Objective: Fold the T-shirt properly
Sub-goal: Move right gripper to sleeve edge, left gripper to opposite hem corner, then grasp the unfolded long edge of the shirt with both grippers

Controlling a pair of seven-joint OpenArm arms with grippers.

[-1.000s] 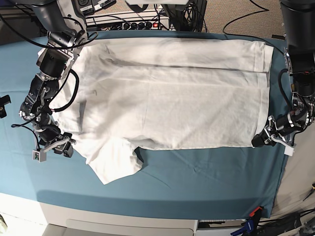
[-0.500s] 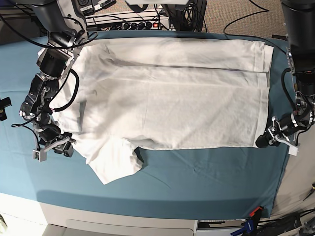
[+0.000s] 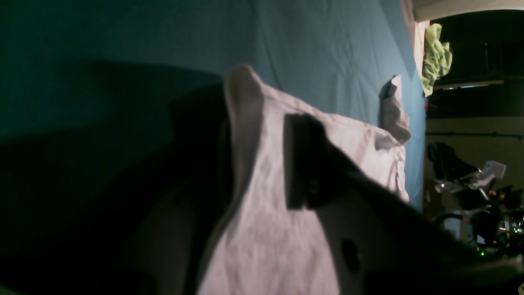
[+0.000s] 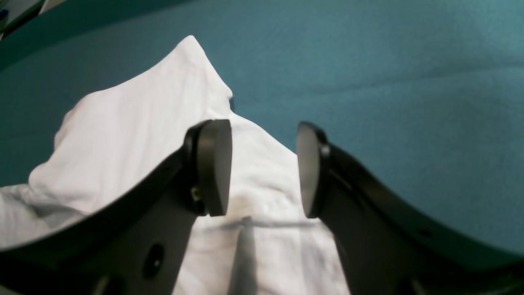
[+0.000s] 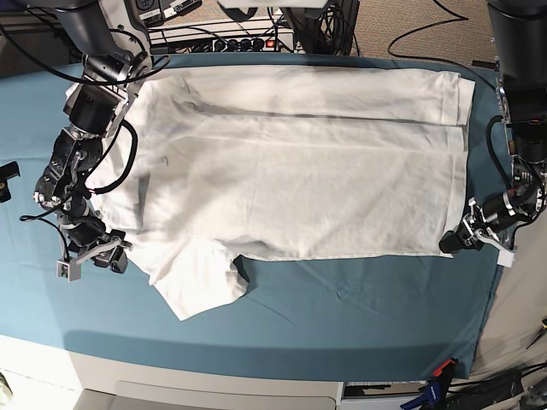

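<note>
A: Where is the T-shirt?

B: It lies spread on the teal cloth over the desk, one sleeve toward the front edge.

A: And the right hand?

B: Its fingers stand apart, holding nothing, just above the white fabric beside the sleeve.

A: The left hand?

B: It is at the shirt's hem corner, with one finger on the fabric; I cannot tell if it grips.

right claw jaws apart, low
</note>
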